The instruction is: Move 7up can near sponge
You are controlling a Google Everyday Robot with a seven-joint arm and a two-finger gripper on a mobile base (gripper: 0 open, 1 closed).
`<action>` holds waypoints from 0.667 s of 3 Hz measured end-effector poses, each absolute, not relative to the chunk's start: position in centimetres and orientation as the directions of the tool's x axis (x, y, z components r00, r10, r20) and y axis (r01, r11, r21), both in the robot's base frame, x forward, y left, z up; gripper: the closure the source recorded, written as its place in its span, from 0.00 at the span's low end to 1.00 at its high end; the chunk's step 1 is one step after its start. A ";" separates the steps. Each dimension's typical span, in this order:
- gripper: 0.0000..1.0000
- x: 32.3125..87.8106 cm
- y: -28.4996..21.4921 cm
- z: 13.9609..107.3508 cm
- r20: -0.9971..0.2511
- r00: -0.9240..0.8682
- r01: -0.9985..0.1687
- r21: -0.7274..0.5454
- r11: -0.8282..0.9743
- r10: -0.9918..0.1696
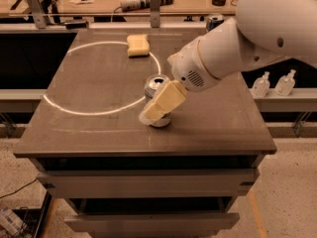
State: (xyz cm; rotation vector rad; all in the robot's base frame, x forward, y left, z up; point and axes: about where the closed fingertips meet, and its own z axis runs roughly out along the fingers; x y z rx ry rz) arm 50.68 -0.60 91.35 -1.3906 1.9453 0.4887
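Your can (156,86) stands upright near the middle of the surface (89,133), and the tool (159,105) overlaps its near side. The sponge (137,45) lies well apart, by the far edge.

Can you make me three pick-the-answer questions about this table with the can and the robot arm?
1. Where is the sponge?
A. far side of the table, beyond the 7up can
B. on the floor
C. on top of the can

2. How many small bottles stand at the right, off the table?
A. none
B. two
C. five

3. How does the can stand?
A. lying flat
B. crushed
C. upright, with the pincer at it

Answers: 1 A, the yellow block lies near the far edge. 2 B, a pair shows there. 3 C, its round top faces up.
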 end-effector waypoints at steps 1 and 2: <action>0.00 51.7 -0.3 90.5 -0.722 -0.160 -0.935 -0.107 0.337 -0.673; 0.18 52.4 -0.2 89.6 -0.725 -0.129 -0.941 -0.125 0.314 -0.676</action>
